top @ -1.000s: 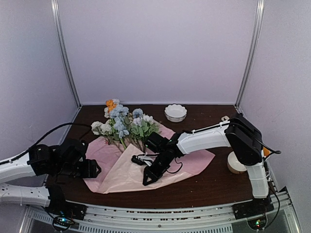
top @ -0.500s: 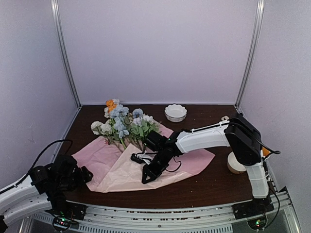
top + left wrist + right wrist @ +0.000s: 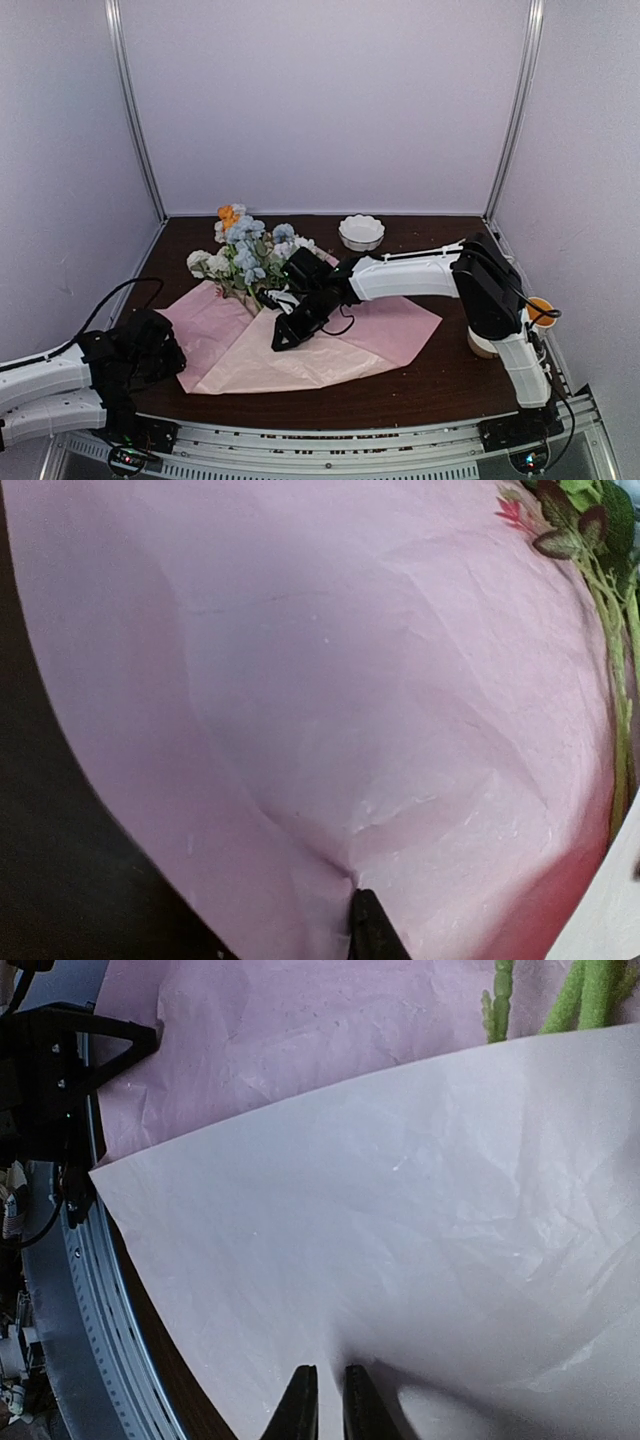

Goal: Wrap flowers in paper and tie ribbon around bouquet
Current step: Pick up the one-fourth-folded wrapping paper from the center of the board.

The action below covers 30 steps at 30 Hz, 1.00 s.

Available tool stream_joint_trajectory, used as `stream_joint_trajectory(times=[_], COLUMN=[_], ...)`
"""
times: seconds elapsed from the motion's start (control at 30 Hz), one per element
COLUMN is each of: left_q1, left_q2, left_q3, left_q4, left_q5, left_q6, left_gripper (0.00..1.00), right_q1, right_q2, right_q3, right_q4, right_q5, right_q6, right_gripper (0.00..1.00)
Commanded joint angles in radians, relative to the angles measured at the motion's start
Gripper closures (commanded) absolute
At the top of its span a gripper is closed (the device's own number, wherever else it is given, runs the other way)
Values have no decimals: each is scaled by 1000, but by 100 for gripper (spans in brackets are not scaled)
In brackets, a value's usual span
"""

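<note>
Paper [image 3: 400, 325] wrapping going on!
Right fingers [image 3: 303, 1405] are slightly apart over the flap [image 3: 400, 1210] beside the flowers [image 3: 250, 258]; left fingers' [image 3: 372, 930] grip unclear.

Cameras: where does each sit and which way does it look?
Top view: high behind the robot, looking down at the table; left arm and right arm show.
Left wrist: on the left arm, facing the paper close up; one fingertip shows.
Right wrist: on the right arm, facing the folded paper; two fingertips show.
Both wrist views share paper and green stems.
</note>
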<state>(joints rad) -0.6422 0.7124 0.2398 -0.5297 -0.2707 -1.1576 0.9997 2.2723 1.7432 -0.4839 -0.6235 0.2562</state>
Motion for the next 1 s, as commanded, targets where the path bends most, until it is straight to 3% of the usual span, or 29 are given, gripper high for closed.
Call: stream_joint_trajectory(times=[0.0,0.07,0.6,0.77,0.87,0.97], left_q1=[7,7,-1,-4,-4,-5], left_q2=[-31,-31,280,258,195,72], left_q3=[65,77,485,516,446,263], left_q4=[-32,-22,-51,-67,-107,1], left_q5=[-21,-4,190,239,241,257], left_q6=[40,60,297,287,230,126], left_gripper=[90,100,100,100,100,78], right_q1=[-29,-37,-43,-47,-46,-47], right_q2=[51,95,135,135,133,138], right_q3=[53,84,102,101,101,100], right_q4=[-35,-57,-79,-70,-71,-68], right_q5=[36,10,39,41,40,29], right_q6=[24,27,26,31,25,25], right_gripper=[90,90,92,92,92,92])
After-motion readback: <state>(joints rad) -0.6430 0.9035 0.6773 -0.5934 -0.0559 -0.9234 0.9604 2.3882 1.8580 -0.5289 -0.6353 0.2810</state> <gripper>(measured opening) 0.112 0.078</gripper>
